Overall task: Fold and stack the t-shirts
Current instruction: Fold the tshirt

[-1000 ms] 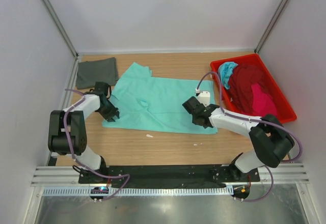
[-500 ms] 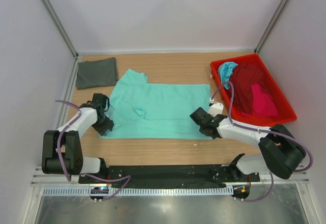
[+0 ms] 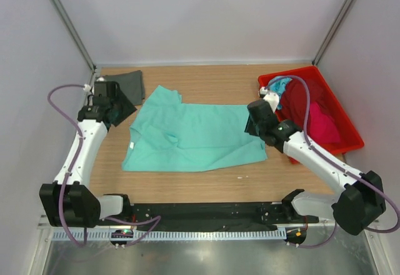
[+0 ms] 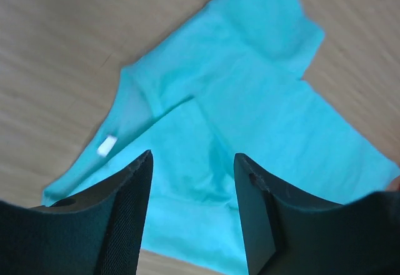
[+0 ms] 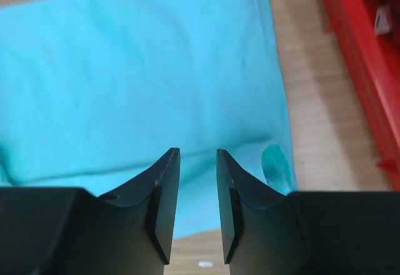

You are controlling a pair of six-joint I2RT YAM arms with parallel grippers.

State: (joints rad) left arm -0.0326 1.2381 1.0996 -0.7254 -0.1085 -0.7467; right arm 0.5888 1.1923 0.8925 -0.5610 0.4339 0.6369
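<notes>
The mint green t-shirt (image 3: pixel 194 134) lies spread flat on the middle of the wooden table; it also shows in the left wrist view (image 4: pixel 250 106) and the right wrist view (image 5: pixel 144 69). A folded dark grey t-shirt (image 3: pixel 132 82) lies at the back left. Maroon (image 3: pixel 303 103), pink (image 3: pixel 322 125) and turquoise (image 3: pixel 279 86) shirts lie heaped in the red tray. My left gripper (image 3: pixel 115 105) (image 4: pixel 192 162) hovers open and empty over the green shirt's back left. My right gripper (image 3: pixel 253 125) (image 5: pixel 198 156) hovers over the shirt's right edge, jaws a little apart, holding nothing.
The red plastic tray (image 3: pixel 350 139) stands at the right edge, its rim close to my right arm and visible in the right wrist view (image 5: pixel 356 56). White walls enclose the table on three sides. A small white speck (image 3: pixel 240 177) lies near the front.
Both grippers held the green shirt's near corners and dragged it toward the front. They have let go, risen and moved back; the shirt now lies flat.
</notes>
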